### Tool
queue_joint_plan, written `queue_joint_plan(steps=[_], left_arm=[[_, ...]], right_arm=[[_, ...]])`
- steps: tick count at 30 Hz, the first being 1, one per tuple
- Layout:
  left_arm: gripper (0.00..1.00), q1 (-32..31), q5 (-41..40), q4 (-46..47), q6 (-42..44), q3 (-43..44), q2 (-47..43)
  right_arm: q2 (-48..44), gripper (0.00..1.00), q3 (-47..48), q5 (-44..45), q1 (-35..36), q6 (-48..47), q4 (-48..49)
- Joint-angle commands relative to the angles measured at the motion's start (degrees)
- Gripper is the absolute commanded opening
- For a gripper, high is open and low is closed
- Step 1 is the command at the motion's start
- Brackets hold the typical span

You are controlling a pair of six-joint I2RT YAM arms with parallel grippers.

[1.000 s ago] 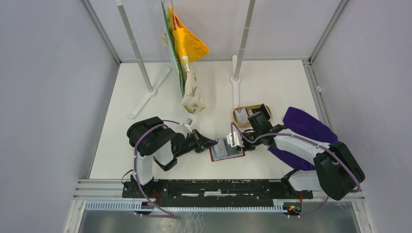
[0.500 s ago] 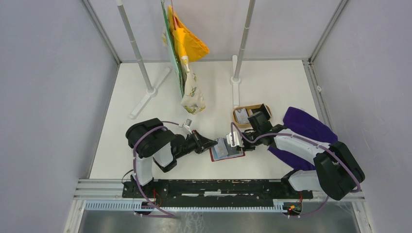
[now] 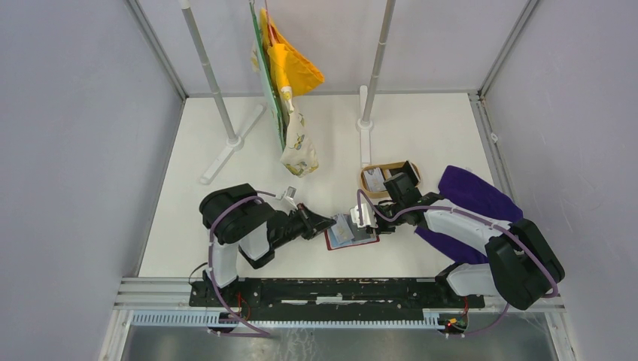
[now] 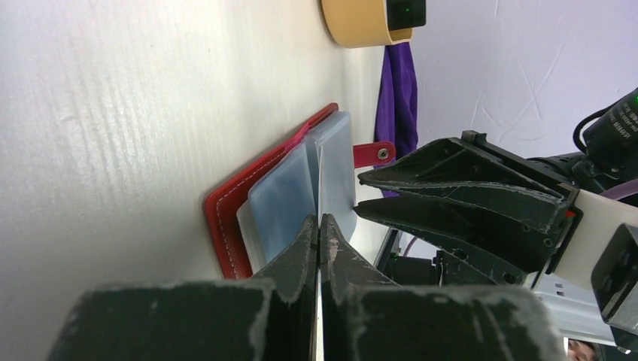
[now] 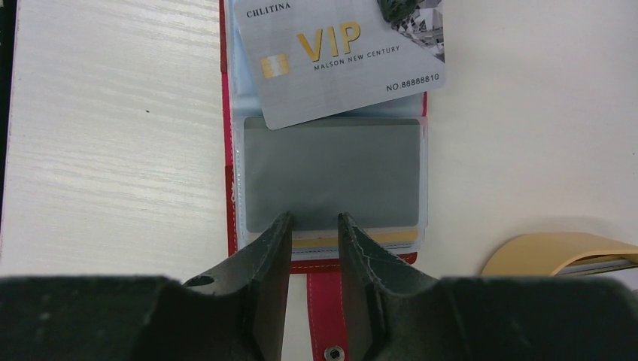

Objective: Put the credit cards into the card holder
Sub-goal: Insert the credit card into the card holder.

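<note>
**Card holder open between the two grippers**

The card holder, dark red, lies opened flat on the white table just ahead of the arm bases, its clear sleeves upward; one credit card, pale silver with gold "VIP" lettering, lies slightly aslant across its left half, the card's lower edge meeting the top of a grey-backed sleeve; whether that edge has entered a slot cannot be told. The left gripper is clamped on this card, which shows edge-on between its fingers in the left wrist view. The right gripper sits at the holder's opposite edge, jaws narrowly parted over the sleeve stack; whether they pinch anything cannot be told. Beyond the right gripper stands a wooden tray; a purple cloth lies under the right arm.
</note>
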Motion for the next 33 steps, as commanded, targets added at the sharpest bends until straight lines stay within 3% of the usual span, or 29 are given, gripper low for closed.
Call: queue_joint_plan(steps=[1,16,33], left_arm=[[0.02,-0.87,-2.99,11.69,0.48,0.55,1.44],[0.02,-4.60,-6.13,11.68,3.46,2.13,3.36],[0.02,-6.47,-5.59,10.48,-2.22,1.86,4.52]], right_arm=[[0.99,0.35,0.69,2.42,0.09,-0.32,-2.34],[1.05,0.36,0.66,2.42,0.04,-0.23,-2.34],[0.86,0.38,0.55,2.41,0.09,-0.12,-2.29]])
